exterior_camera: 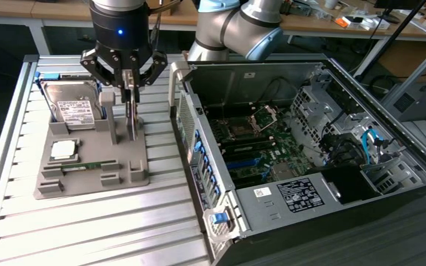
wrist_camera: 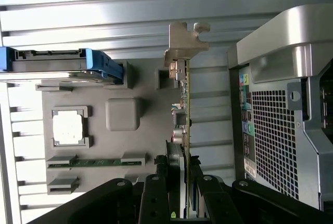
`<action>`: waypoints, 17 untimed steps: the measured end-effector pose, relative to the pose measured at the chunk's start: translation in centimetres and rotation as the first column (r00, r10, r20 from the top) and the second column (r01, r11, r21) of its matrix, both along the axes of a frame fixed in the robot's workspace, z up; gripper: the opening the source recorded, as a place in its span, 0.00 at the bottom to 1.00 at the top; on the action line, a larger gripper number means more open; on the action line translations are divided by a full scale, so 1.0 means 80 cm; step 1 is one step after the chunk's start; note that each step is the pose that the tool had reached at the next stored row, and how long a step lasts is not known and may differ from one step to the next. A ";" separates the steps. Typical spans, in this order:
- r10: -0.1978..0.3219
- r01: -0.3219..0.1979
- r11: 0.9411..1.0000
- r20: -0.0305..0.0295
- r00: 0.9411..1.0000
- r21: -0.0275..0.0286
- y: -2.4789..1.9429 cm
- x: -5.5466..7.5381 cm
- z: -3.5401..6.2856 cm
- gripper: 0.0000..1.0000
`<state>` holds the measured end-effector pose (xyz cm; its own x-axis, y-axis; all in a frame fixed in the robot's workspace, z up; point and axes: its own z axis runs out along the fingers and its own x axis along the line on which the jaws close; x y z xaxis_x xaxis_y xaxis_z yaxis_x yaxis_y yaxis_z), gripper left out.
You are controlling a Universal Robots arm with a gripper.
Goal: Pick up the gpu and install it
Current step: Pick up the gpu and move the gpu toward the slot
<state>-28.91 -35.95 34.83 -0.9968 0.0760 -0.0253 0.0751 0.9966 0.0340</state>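
Over grey holder (exterior_camera: 87, 183), jaws clamped on thin, edge-up green gpu (wrist_camera: 183, 109), silver bracket (wrist_camera: 184, 39)

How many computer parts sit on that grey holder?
4: hard drive at the back, processor chip in the middle, memory stick nearer the front, gpu standing on edge in the pincer. None seem hidden.

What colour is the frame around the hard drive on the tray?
The frame is blue; the wrist view shows it best.
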 end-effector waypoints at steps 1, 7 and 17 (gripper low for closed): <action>0.000 0.000 1.000 0.000 1.000 0.000 0.0000 0.000 0.001 0.27; 0.000 0.000 1.000 0.000 1.000 0.000 0.0000 0.000 0.006 0.27; 0.000 0.000 1.000 0.000 1.000 0.000 0.0000 0.000 0.017 0.27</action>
<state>-28.91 -35.95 36.17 -0.9968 0.0760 -0.0252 0.0751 0.9966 0.0343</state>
